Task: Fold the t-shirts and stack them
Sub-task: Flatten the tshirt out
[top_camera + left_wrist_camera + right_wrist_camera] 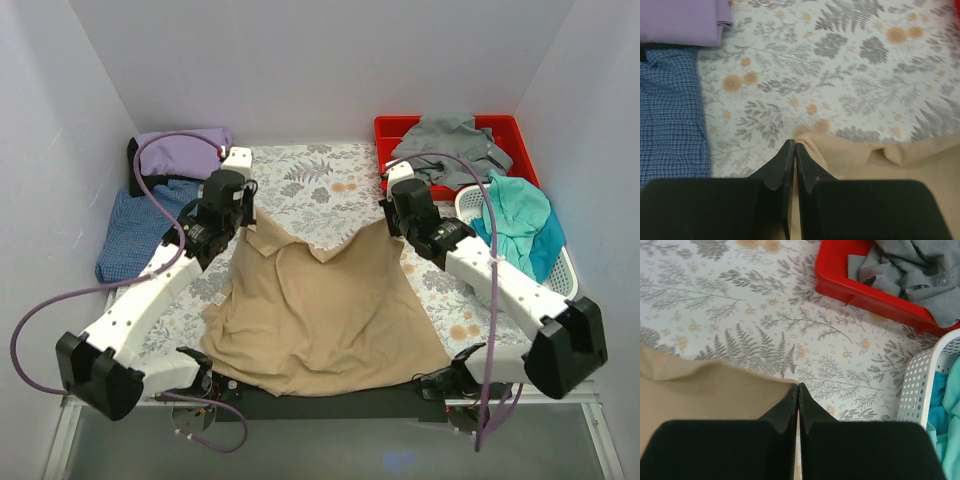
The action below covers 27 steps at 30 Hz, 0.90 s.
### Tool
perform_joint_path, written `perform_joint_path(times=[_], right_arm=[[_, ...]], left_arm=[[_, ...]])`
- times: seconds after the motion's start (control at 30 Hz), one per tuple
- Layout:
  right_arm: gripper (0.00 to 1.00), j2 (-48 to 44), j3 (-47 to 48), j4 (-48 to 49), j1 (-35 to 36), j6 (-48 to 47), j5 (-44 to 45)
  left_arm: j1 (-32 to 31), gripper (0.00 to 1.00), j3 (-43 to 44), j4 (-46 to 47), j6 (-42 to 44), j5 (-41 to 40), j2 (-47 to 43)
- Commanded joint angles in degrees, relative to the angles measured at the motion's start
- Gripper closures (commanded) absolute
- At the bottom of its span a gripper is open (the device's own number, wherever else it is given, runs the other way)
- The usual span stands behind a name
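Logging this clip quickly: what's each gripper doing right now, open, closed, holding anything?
Left gripper: closed on a corner of the tan shirt.
Right gripper: closed on the tan shirt's other far corner.

I'm driving a robotics lab cell, not a home. Plain white panels close it in ahead and on both sides. A fern-print tablecloth lies under the left gripper, and purple cables trail behind it. Ahead and right of the right gripper sit a red plastic crate and a white perforated basket.
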Motion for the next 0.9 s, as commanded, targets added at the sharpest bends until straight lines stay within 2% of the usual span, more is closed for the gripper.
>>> perform_joint_path(times=[0.0, 0.07, 0.2, 0.3, 0.47, 0.63, 0.7, 0.87], right_arm=[[0.99, 4.4, 1.48, 9.73, -6.08, 0.21, -3.7], [0.99, 8.88, 2.97, 11.58, -7.59, -0.31, -4.58], [0.99, 16.71, 8.42, 11.67, -10.84, -1.28, -3.8], [0.99, 23.11, 11.85, 12.38, -12.77, -1.28, -5.02], [0.99, 27.79, 16.6, 13.78, -14.1, -1.28, -5.11], [0.99, 33.5, 21.61, 13.0, -16.38, -3.3, -7.48], [0.99, 34.91, 23.01, 12.47, -16.65, -3.47, -8.01], [0.99, 34.92, 22.94, 11.24, -16.65, -2.95, -12.84]], left_arm=[[9.5, 1.0, 2.87, 11.48, 3.26, 3.42, 4.98], [14.08, 1.0, 4.72, 13.51, 3.61, 7.46, 11.2], [18.76, 1.0, 12.43, 14.4, 4.58, 8.79, 21.94], [21.22, 1.0, 17.02, 14.75, 5.02, 11.85, 28.96], [24.04, 1.0, 24.4, 19.31, 5.02, 16.62, 37.33], [25.1, 1.0, 34.77, 15.56, 4.67, 18.29, 49.35], [25.19, 1.0, 38.82, 13.79, 4.58, 18.64, 51.57], [25.19, 1.0, 37.08, 11.94, 1.51, 22.75, 50.28]])
